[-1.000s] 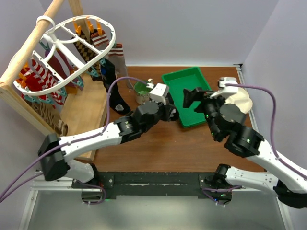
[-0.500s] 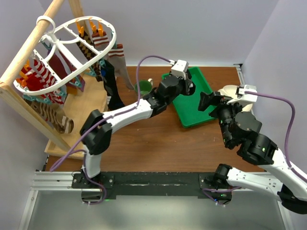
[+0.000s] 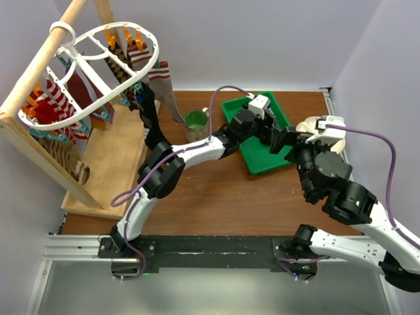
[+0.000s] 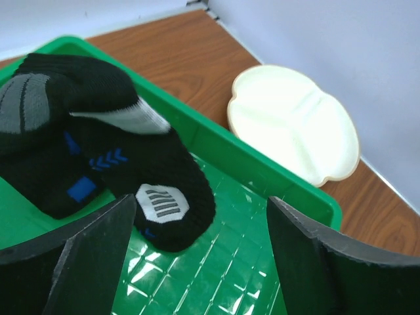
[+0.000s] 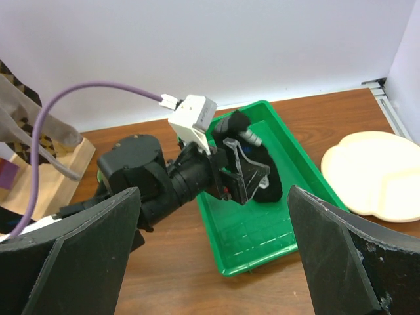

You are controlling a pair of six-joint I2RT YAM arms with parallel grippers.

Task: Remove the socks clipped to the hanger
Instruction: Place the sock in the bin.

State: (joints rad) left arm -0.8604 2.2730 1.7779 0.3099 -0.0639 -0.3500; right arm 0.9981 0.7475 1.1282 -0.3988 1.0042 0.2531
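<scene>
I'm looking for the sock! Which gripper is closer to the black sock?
Left. The left gripper hangs just above the black sock; the right gripper is by the green tray.

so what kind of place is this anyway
Probably a robot lab test bench rather than a home: a small wooden table boxed in by plain white walls, with a sock hanger on a wooden frame and a green tray staged as props.

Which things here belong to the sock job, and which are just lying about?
Job: clipped socks, white hanger, black sock lying in the green tray, open left tool above it.
Lying about: cream plate, green cup.
</scene>
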